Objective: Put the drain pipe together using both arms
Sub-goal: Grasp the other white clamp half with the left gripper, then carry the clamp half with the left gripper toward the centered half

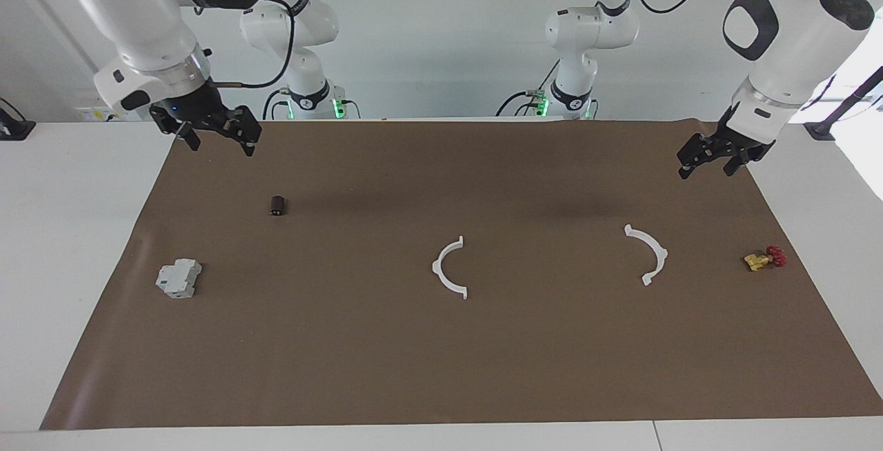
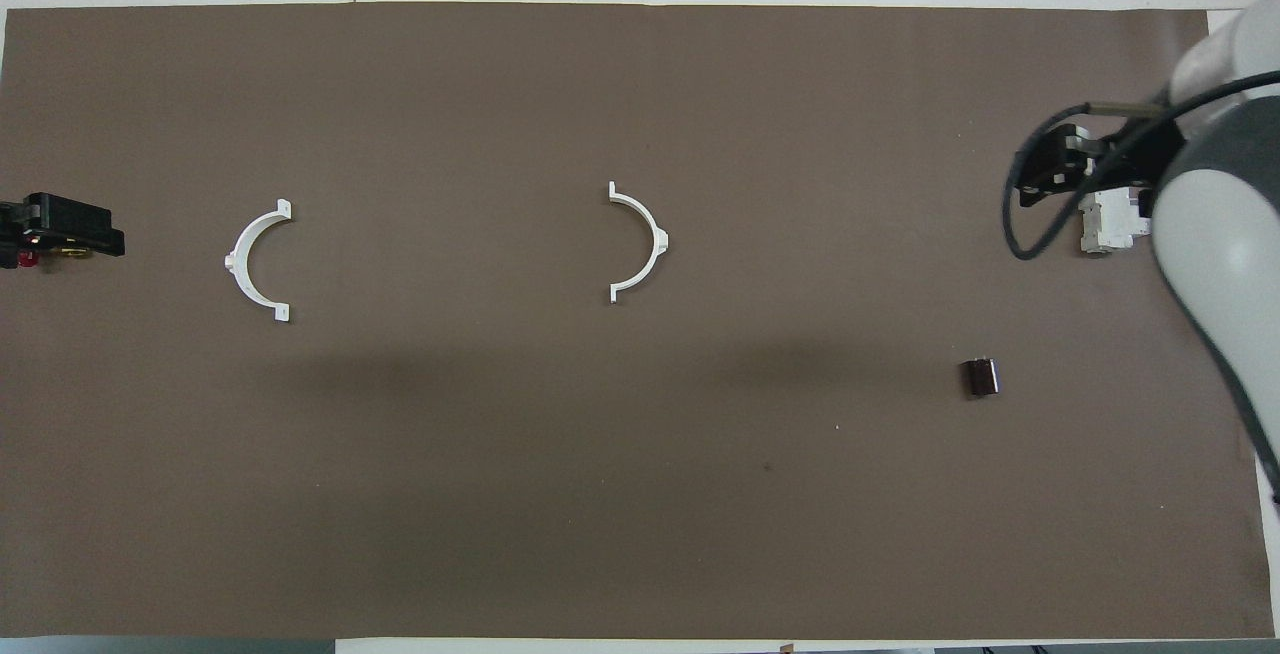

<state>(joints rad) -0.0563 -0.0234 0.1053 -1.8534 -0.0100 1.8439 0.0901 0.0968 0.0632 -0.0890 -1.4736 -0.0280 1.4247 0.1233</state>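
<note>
Facing view: we see both arcs [image 1: 452,268] [image 1: 647,254] flat, well apart; left gripper [image 1: 710,161] and right gripper [image 1: 217,137] raised over mat [image 1: 441,368], fingers spread, holding nothing.

Two white half-rings lie apart on the brown mat [image 2: 640,494] covering the desk — one [image 2: 640,242] mid-mat, the other [image 2: 252,260] toward the left arm's end; the left hand [image 2: 62,230] hangs over a red-handled valve [image 2: 28,258]; the right hand [image 2: 1062,166] overlaps a grey block [image 2: 1110,222]; a small dark cylinder [image 2: 980,377] sits nearer the robots.
</note>
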